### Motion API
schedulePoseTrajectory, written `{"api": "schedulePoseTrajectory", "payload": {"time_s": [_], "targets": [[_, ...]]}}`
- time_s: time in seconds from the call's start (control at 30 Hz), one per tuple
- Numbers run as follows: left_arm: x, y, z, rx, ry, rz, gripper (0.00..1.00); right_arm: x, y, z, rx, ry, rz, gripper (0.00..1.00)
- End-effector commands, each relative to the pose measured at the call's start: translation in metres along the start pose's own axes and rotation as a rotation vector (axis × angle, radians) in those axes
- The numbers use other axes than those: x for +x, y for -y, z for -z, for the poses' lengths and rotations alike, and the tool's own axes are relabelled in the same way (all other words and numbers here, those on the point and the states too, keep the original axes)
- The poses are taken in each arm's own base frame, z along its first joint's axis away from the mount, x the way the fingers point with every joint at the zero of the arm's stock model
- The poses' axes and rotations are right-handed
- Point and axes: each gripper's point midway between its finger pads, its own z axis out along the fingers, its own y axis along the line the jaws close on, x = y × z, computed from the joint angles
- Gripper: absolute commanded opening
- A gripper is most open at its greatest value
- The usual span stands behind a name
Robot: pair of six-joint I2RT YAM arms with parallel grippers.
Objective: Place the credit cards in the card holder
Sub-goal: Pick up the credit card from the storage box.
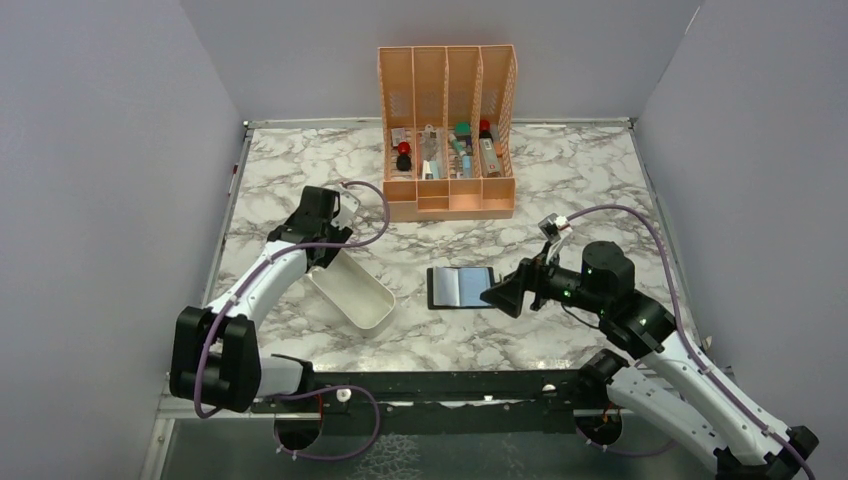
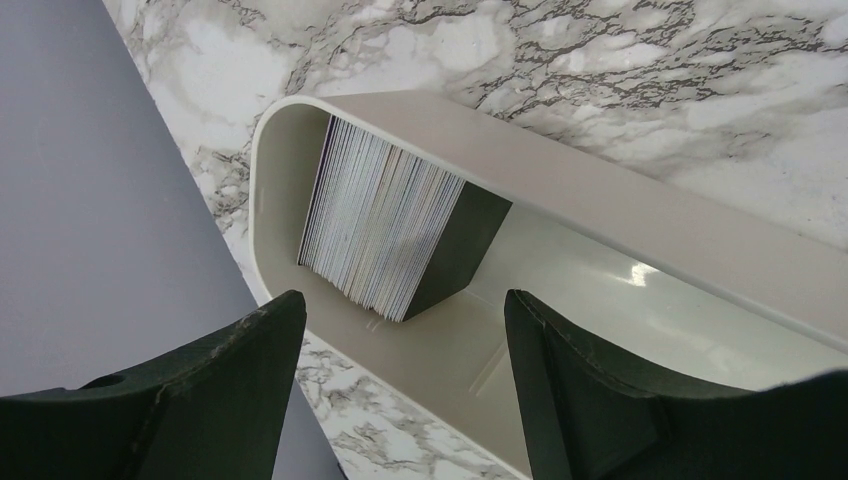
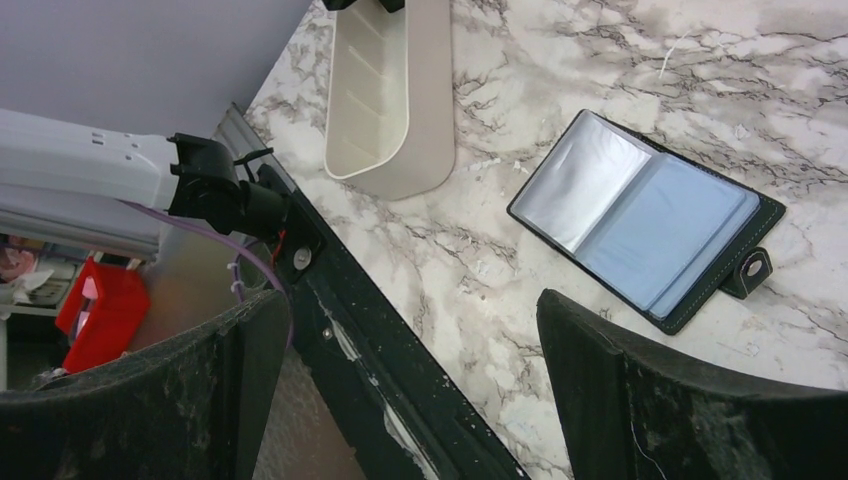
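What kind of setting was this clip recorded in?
Most likely a robotics lab test cell, not a home or office: plain grey walls box in a marble-patterned table, a left arm and right arm are bolted at its near edge, and the props look staged, like the orange organiser.

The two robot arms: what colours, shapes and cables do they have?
The left arm and the right arm have white rounded shells with black joint blocks. A thin purple cable loops loosely along each one. The left gripper and the right gripper carry broad, matte black, wedge-shaped fingers, scuffed and dusty. Small green lights glow on the right wrist.
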Motion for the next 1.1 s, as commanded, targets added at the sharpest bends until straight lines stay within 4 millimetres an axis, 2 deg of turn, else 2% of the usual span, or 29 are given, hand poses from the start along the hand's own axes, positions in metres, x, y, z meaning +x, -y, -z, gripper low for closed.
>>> {"api": "schedulePoseTrajectory", "payload": {"time_s": [0.0,0.3,0.67,0.83,0.97,1.07], "targets": [[-0.005,0.001,-0.011,0.012,0.02,-0.057,0.76,0.001,-0.005,0.004,-0.023,-0.011,0.011,0.98],[-0.004,-0.001,-0.03,0.0,-0.03,-0.138,0.67,0.001,-0.005,0.007,-0.02,-0.007,0.022,0.98],[-0.004,-0.013,-0.035,-0.079,-0.042,-0.163,0.64,-0.001,-0.007,0.011,-0.022,0.012,0.019,0.98],[-0.006,-0.004,-0.039,-0.021,-0.037,-0.18,0.65,-0.003,-0.01,0.013,-0.027,0.017,0.026,0.98],[0.005,0.005,-0.043,0.001,-0.066,-0.191,0.66,-0.004,-0.01,0.014,-0.027,0.027,0.028,0.98],[0.004,0.005,-0.044,-0.012,-0.077,-0.204,0.65,-0.004,-0.012,0.015,-0.039,0.036,0.027,0.98]]}}
